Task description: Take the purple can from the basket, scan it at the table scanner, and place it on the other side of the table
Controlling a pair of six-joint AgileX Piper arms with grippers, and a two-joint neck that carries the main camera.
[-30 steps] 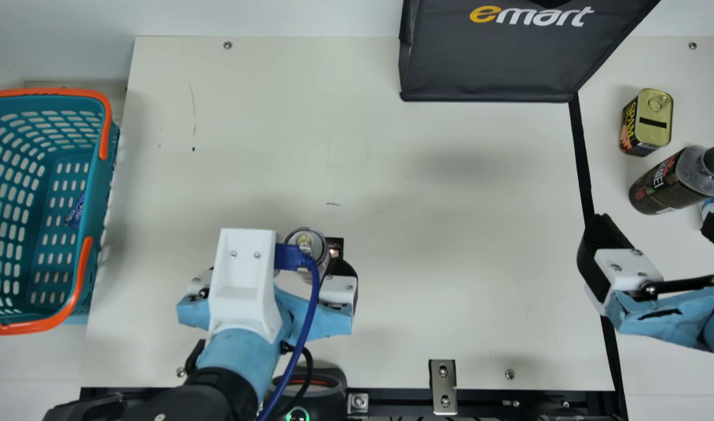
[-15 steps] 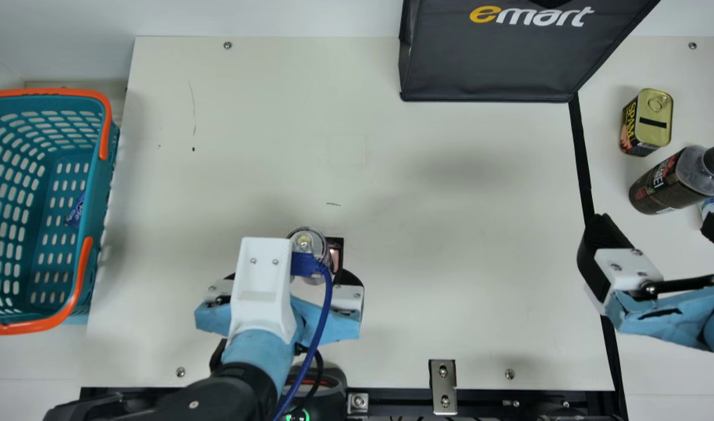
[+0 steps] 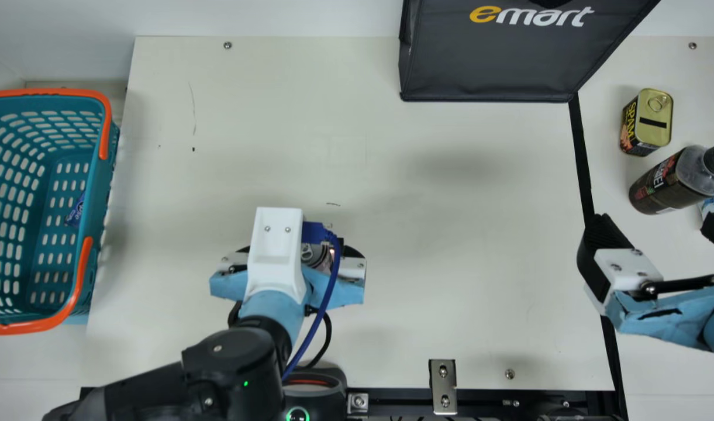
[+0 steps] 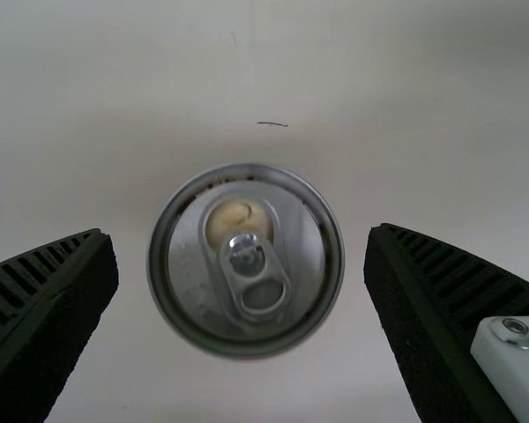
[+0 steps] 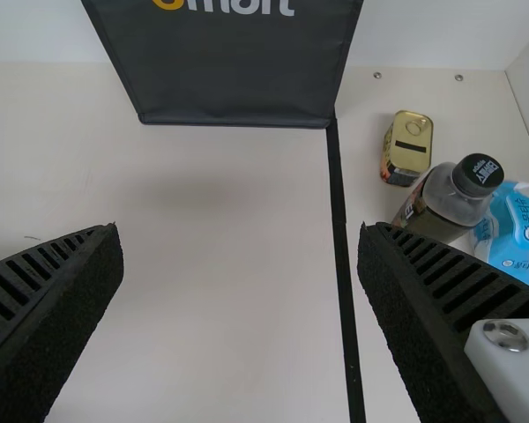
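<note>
Bright, fairly even light covers the cream table (image 3: 479,304) in the main view, with broad, soft-edged shadows beside the basket (image 3: 97,175) and across the middle. In the left wrist view, pale glints sit on the can's metal lid (image 4: 189,264), amid faint shading. The right wrist view is bright too.

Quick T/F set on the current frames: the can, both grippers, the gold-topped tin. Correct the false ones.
1. The can stands upright between the fingers of the left gripper. True.
2. The left gripper is shut on the can. False: it is open, with a gap on each side of the can.
3. The right gripper is open. True.
4. The gold-topped tin is in the basket. False: it stands near the bottle.
</note>
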